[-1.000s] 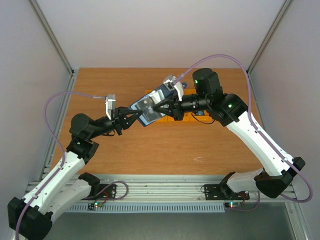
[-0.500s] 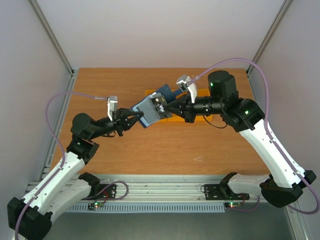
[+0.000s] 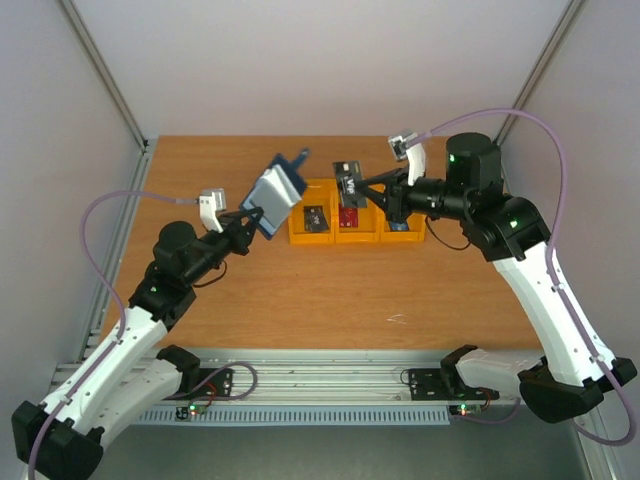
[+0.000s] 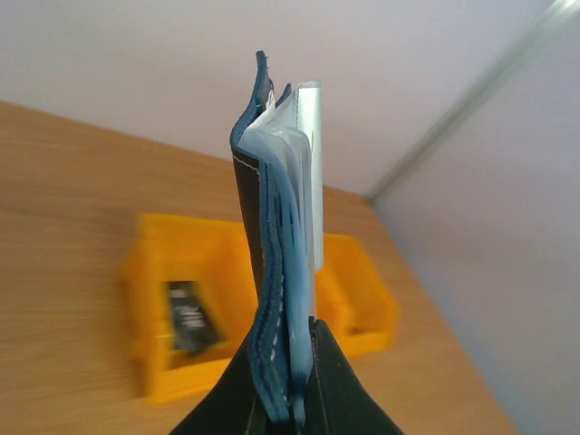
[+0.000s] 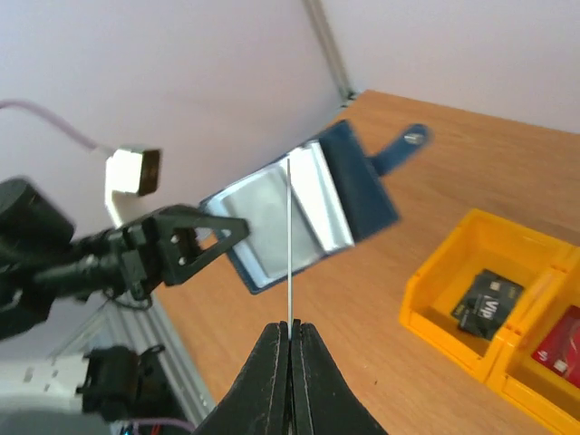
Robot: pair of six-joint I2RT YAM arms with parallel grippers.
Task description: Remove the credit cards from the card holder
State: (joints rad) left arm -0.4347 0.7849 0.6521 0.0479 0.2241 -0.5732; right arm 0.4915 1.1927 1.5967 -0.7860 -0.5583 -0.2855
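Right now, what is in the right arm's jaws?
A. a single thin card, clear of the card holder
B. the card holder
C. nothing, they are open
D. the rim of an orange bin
A: the right jaws are pinched shut on a thin dark card, held in the air apart from the card holder, which the left jaws grip.
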